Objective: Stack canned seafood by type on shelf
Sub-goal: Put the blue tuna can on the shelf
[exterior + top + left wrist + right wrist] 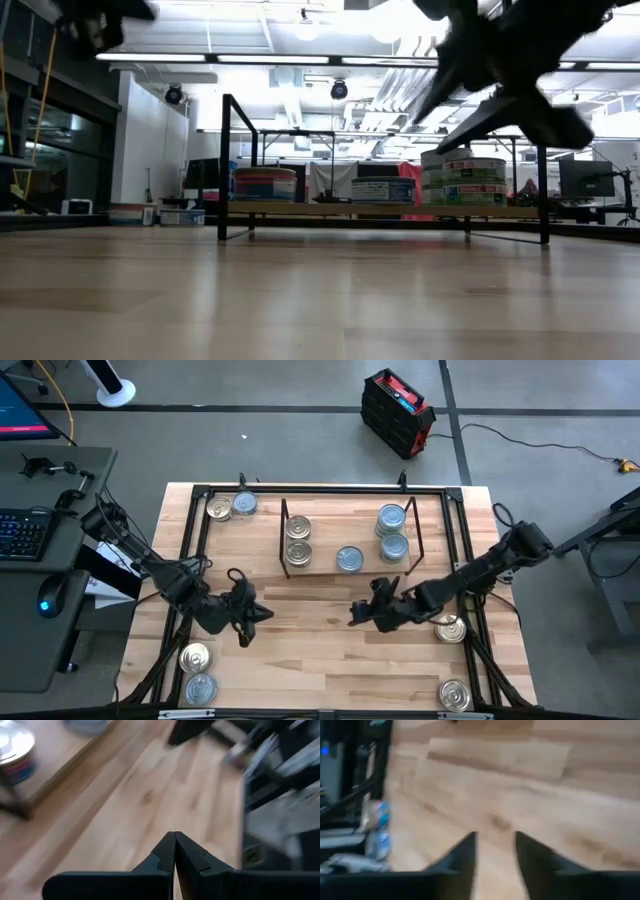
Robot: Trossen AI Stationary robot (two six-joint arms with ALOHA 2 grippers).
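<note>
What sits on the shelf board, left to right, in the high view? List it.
Shelf: gold-lidded tins, then single silver-blue tin, then silver-blue tins.

Gold tins (298,528), silver-blue tins (392,518), light-wood shelf (330,565).

Bare tabletop (310,630) between both arms; shelf (350,572) front edge open, tins (393,532) spread along its length

Red-and-black toolbox (398,412) on grey floor beyond counter (330,630); keyboard (22,532) and mouse (48,600) on side desk.
</note>
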